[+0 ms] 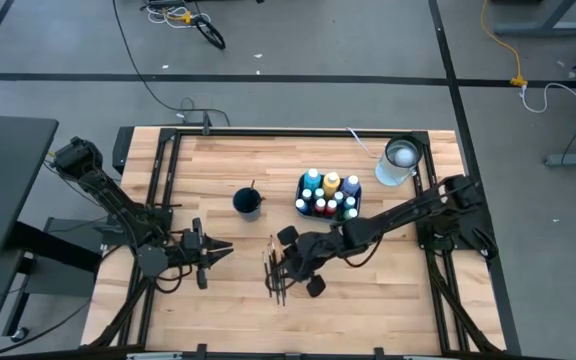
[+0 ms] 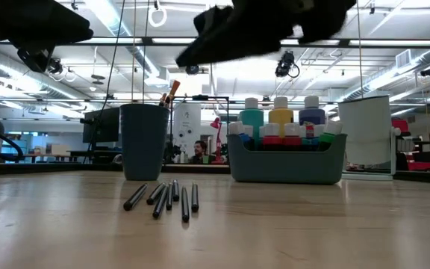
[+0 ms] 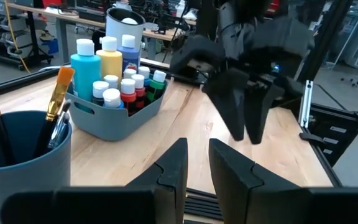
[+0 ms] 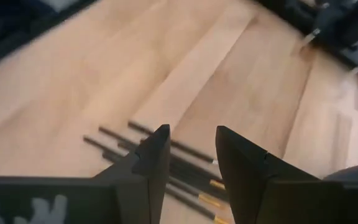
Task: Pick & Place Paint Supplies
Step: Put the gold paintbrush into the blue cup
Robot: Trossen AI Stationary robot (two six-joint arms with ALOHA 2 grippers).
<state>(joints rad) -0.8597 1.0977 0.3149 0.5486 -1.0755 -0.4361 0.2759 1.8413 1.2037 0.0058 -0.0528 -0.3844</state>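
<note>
Looking down, right pincer point(image 4: 188, 155) stands open above paintbrushes point(image 4: 166, 165).

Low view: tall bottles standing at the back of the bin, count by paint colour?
Teal bottle: 1
Yellow bottle: 1
Blue bottle: 1
Total: 3 tall bottles, all white-capped, in the grey bin. The shorter bottles in front of them are not counted.

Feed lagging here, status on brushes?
Right gripper above loose brushes, jaws open, empty. Left gripper waits beside, jaws apart. Nothing in the way.
</note>
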